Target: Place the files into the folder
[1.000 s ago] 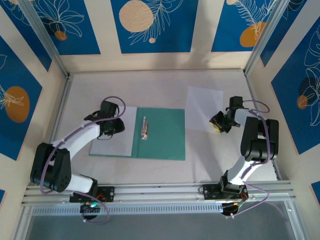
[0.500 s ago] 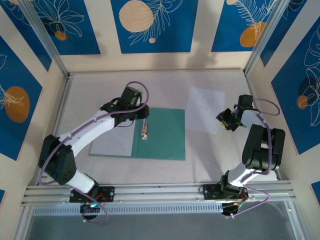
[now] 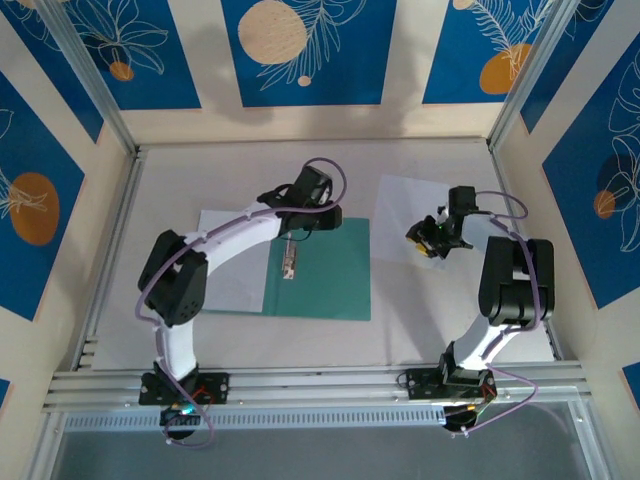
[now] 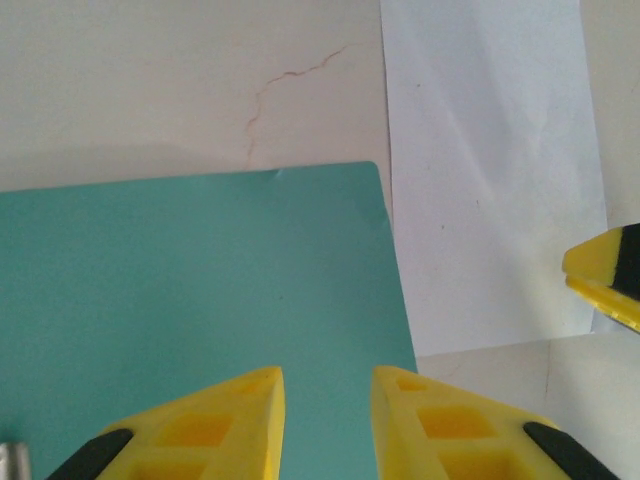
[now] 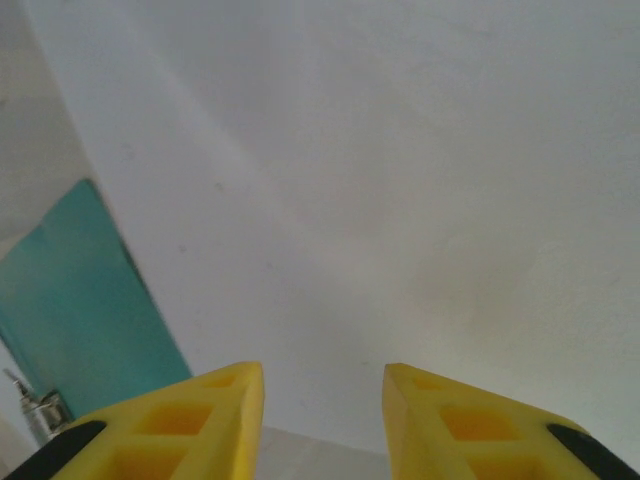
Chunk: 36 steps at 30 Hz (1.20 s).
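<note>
Nearest, at centre of the top view: folder [image 3: 320, 270] lying open, a white sheet [image 3: 232, 262] resting on its left half. Just beyond, over the folder's far edge: left gripper [image 3: 320, 217], part open, holding nothing. Right of centre: right gripper [image 3: 425, 241] low over the loose sheet [image 3: 400, 205], fingers [image 5: 215, 420] parted, empty too. Loose sheet straight under those fingers, just right of the teal cover, long axis running up the frame, slightly tilted; right arm clearly nearer, so probably its pick.

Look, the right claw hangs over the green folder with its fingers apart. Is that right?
No. The right claw hangs over a white sheet, fingers apart; the green folder lies off to its side. The right wrist view shows it.
</note>
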{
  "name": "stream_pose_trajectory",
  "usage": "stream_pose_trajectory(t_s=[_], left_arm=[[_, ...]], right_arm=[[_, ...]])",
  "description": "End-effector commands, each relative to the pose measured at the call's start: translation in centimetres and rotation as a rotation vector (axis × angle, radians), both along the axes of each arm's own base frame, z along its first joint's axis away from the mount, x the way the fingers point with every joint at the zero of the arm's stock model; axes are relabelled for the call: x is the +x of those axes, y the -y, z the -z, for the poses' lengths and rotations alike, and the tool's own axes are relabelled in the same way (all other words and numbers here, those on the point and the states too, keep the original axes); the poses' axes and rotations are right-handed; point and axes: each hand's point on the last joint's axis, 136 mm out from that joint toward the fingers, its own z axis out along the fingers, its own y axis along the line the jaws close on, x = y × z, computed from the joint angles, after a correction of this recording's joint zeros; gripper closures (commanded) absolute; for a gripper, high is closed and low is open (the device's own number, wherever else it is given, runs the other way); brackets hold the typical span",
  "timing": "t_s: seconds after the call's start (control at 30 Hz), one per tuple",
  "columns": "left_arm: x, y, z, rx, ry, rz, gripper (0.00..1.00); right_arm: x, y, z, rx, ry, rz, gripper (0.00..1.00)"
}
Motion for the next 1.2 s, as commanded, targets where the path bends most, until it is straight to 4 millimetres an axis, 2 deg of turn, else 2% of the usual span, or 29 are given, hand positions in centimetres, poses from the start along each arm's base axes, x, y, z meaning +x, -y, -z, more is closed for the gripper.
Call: stream_pose_trajectory(t_s=[0.0, 0.2, 0.33, 0.57, 0.73, 0.87, 0.97, 1.03, 1.17], left_arm=[[0.2, 2.4, 0.2, -0.048, -0.019, 0.026, 0.72], [0.9, 4.2, 1.7, -0.064, -0.046, 0.034, 0.72], [1.2, 5.1, 1.8, -0.075, -0.046, 0.040, 0.72], [1.3, 5.8, 2.1, -0.090, -0.054, 0.043, 0.72], [1.2, 5.9, 2.2, -0.093, -0.059, 0.046, 0.72], [1.1, 6.1, 2.0, -0.098, -0.059, 0.051, 0.72], [1.1, 6.3, 2.1, -0.103, -0.062, 0.056, 0.72], [1.1, 6.4, 2.1, -0.104, -0.063, 0.061, 0.72], [1.1, 6.6, 2.3, -0.074, -0.057, 0.068, 0.72]], right_arm=[[-0.1, 0.9, 0.3, -0.028, -0.022, 0.012, 0.62], [-1.0, 2.0, 1.5, -0.044, -0.059, 0.040, 0.62], [-1.7, 3.4, 2.2, -0.043, -0.085, 0.087, 0.63], [-2.3, 4.6, 2.8, -0.024, -0.099, 0.137, 0.64], [-2.5, 4.7, 2.7, -0.011, -0.095, 0.141, 0.67], [-2.6, 5.3, 2.1, -0.040, -0.082, 0.160, 0.67], [-2.1, 4.8, 1.4, -0.003, -0.062, 0.148, 0.67], [-1.7, 4.4, 0.3, 0.022, -0.027, 0.140, 0.67], [-1.3, 5.0, -2.4, 0.011, 0.039, 0.145, 0.64]])
